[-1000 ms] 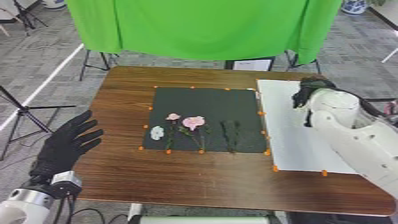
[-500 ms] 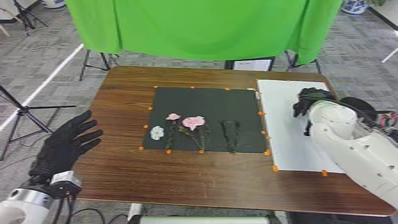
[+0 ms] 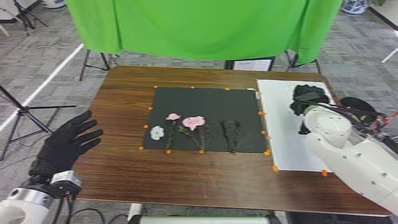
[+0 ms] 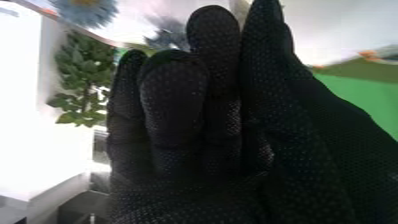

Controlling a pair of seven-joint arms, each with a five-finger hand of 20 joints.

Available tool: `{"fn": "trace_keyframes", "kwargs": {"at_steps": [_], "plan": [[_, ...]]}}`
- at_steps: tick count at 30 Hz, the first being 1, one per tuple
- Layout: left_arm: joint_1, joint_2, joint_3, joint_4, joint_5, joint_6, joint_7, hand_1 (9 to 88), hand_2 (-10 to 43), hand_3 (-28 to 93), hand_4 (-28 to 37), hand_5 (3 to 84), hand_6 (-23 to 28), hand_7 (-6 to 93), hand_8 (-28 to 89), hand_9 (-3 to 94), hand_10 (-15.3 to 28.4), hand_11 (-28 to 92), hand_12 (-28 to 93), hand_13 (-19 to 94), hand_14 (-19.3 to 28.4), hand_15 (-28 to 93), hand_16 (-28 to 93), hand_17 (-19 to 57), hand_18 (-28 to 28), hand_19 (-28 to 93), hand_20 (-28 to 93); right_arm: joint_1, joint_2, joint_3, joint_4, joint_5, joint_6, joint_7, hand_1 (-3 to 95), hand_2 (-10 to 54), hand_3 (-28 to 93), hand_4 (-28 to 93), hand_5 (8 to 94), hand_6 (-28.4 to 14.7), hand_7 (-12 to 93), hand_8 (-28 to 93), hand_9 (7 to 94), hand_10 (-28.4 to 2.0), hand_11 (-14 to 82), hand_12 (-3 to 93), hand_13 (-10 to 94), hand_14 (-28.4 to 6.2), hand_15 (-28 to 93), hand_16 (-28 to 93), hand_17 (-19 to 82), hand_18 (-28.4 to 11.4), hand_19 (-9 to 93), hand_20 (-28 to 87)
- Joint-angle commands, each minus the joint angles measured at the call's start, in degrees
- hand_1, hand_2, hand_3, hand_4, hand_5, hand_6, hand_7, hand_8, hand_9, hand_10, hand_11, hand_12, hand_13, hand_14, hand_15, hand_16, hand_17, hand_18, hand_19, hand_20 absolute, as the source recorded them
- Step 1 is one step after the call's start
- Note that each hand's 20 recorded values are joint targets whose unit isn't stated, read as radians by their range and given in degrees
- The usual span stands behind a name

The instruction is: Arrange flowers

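A large, frilly pink flower (image 3: 193,122), a small pink bloom (image 3: 173,116) and a flat white flower (image 3: 157,133) lie on the black mat (image 3: 209,100), nearer the table's (image 3: 200,187) left edge than its right. The right hand (image 3: 308,95), fingers curled, is over the white sheet toward the far right corner; I can't tell if it holds anything. By the left edge, the left hand (image 3: 62,145) is spread, empty.

Two smooth white robot arms. The left arm (image 3: 19,209) has a silvery, dark-banded wrist with a pale block and black cables. The right arm (image 3: 354,159) has a rounded shell with small dark spots. Left hand (image 3: 59,149) and right hand (image 3: 308,94) wear black gloves; the right's fabric (image 4: 173,100) is finely dotted.
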Motion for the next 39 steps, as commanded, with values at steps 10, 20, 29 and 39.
{"fn": "trace_keyframes", "kwargs": {"at_steps": [10,20,29,39], "plan": [[0.2,-0.25,0.07,0.15,-0.01,-0.55,-0.79,24.7,-2.1,72,-28.3,27.1,4.1,20.3,-11,23.2,12.0,22,17,19,16.1,41,-2,-9.8,21.3,43,12,-1.8,-2.4,-5.7,-18.4,-8.3,4.5,-16.5,46.0,-9.5,87,-28,73.4,4.4,46,-5,90.0,-5.1,19.4,46.5,77,-3.7,64,29,26,-15.2,69,35],[-0.2,-0.43,0.47,0.25,-0.02,-0.51,-0.91,24.7,-2.1,72,-28.3,27.1,4.1,20.4,-11,23.2,12.0,22,17,19,16.1,41,-2,-9.8,21.4,43,12,3.2,-7.8,-12.4,-13.7,-10.3,4.0,-16.7,45.5,-9.5,88,-28,73.4,4.4,46,-5,89.7,-5.0,19.5,47.4,77,-3.8,65,30,26,-15.2,68,36],[-0.2,-0.51,0.66,0.26,0.00,-0.40,-0.79,24.6,-2.2,72,-28.3,27.1,4.1,20.4,-11,23.2,12.1,22,17,19,16.1,41,-2,-9.8,21.4,43,12,6.5,-11.5,-15.8,-9.9,-12.4,4.9,-15.6,45.2,-9.5,88,-28,73.7,4.4,46,-5,89.5,-5.1,19.6,48.0,76,-4.0,67,30,26,-15.3,68,36],[-0.6,-0.41,0.96,0.40,0.03,-0.47,-0.71,24.7,-2.2,72,-28.3,27.1,4.1,20.3,-11,23.2,12.0,22,17,18,16.1,41,-2,-9.9,21.4,43,12,7.4,-12.9,-17.9,-5.1,-14.8,4.6,-14.2,45.0,-9.5,88,-28,72.9,4.3,46,-5,88.9,-4.9,18.8,49.1,75,-4.1,69,29,26,-15.3,68,36]]}}
